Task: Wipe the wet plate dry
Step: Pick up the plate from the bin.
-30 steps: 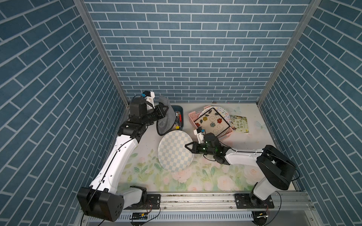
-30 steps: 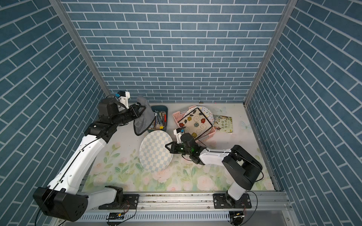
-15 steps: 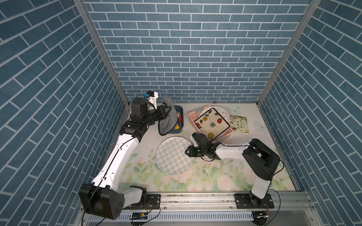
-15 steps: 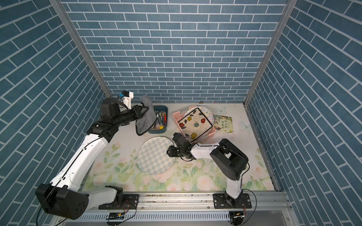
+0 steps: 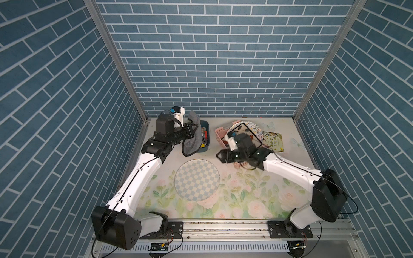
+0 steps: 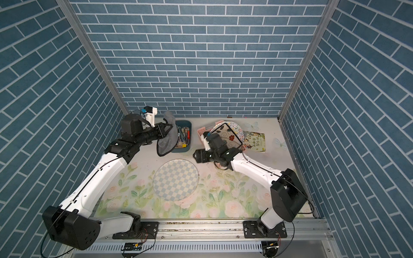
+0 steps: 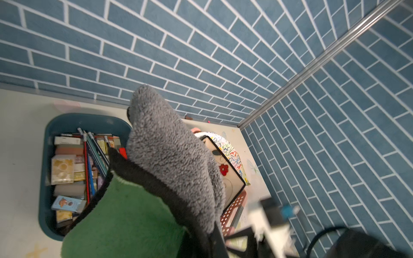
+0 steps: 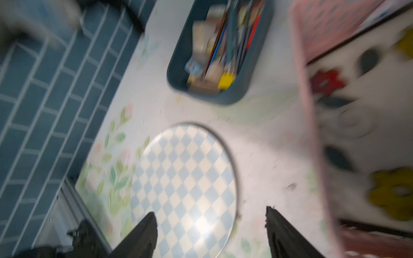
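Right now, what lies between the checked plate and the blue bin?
Only bare tablecloth: the right wrist view, though blurred, shows nothing lying between the plate and the bin. Both top views agree.

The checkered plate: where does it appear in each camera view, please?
In a top view: checkered plate flat left of table centre, toward the front.
In a top view: checkered plate, same place.
Left wrist: not in it.
Right wrist: checkered plate just beyond the open right gripper.
Shared landmark: blue bin, in all four.
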Robot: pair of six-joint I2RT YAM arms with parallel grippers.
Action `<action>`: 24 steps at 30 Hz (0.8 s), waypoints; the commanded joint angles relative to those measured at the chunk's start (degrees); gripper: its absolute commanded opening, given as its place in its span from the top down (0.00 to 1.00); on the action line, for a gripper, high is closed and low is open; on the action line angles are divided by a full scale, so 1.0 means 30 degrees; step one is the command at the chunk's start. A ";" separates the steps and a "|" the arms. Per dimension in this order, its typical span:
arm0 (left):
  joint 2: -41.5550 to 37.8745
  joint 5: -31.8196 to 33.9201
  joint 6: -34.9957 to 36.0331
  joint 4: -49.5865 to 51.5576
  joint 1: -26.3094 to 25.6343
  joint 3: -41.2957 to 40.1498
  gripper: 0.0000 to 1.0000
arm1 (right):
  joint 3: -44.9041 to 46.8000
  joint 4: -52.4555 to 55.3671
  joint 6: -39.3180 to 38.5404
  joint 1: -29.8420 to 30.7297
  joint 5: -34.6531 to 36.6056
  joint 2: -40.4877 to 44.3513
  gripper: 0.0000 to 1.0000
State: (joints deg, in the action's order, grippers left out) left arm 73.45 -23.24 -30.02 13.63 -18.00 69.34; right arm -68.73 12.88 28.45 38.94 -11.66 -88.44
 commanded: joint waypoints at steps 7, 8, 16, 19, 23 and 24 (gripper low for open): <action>0.2468 0.3234 -0.0674 -0.1637 -0.3777 -0.1106 1.00 | -0.4152 0.3114 -0.3369 -0.7119 -0.1606 -0.3797 0.32; 0.2499 0.3163 -0.0707 -0.1729 -0.3858 -0.1199 1.00 | -0.4573 0.3106 -0.3474 -0.7431 -0.1744 -0.4338 0.31; 0.2224 0.2799 -0.0418 -0.1556 -0.3880 -0.1664 1.00 | -0.6940 0.5548 -0.5236 -0.8498 0.0799 -0.7893 0.21; 0.2159 0.2748 -0.0445 -0.1604 -0.3875 -0.1911 1.00 | -0.6306 0.5745 -0.5509 -0.8541 0.0245 -0.8525 0.20; 0.2233 0.2595 -0.0554 -0.1746 -0.3885 -0.2018 1.00 | -0.4164 0.5284 -0.5527 -0.8486 -0.2535 -0.8949 0.27; 0.2261 0.2596 -0.0589 -0.1780 -0.3875 -0.2049 1.00 | -0.3509 0.5040 -0.5527 -0.8455 -0.3577 -0.8955 0.29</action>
State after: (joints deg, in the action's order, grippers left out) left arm 80.84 -15.46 -31.92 9.91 -29.52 63.81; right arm -84.97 22.61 11.94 13.80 -15.94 -111.53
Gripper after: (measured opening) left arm 0.106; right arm 0.715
